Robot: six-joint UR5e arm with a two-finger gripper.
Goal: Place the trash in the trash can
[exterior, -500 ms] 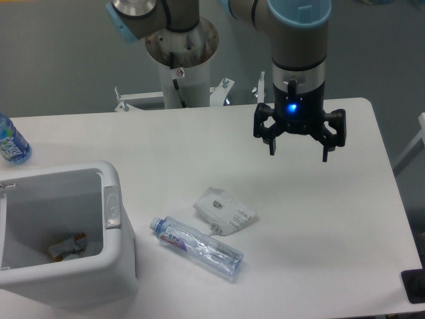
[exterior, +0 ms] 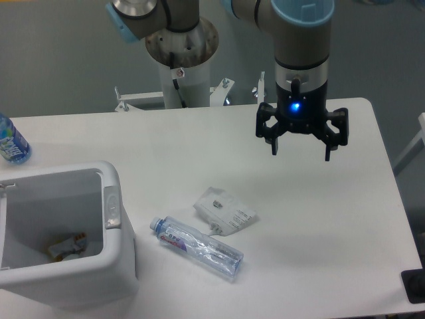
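From where I stand, the gripper [exterior: 301, 143] hangs in the air above the far right part of the white table [exterior: 332, 219], with a blue light shining on its wrist. Its two black fingers are spread wide apart and there is nothing between them. It is well apart from the trash. The white pouch [exterior: 224, 211] lies flat near the middle of the table, with its printed label facing up. Just in front of it lies the clear bottle [exterior: 196, 245] on its side, the blue cap pointing to the left toward the trash can [exterior: 114, 252]; the bottle and the pouch look to be touching or almost touching, I cannot tell which. The trash can stands at the front left corner of the table, open at the top, with its grey oval latch [exterior: 111, 207] on the side facing the bottle. Inside it, on the bottom, a small crumpled item [exterior: 67, 245] is visible. A blue-tinted bottle [exterior: 11, 141] stands at the left edge of the table, behind the can.
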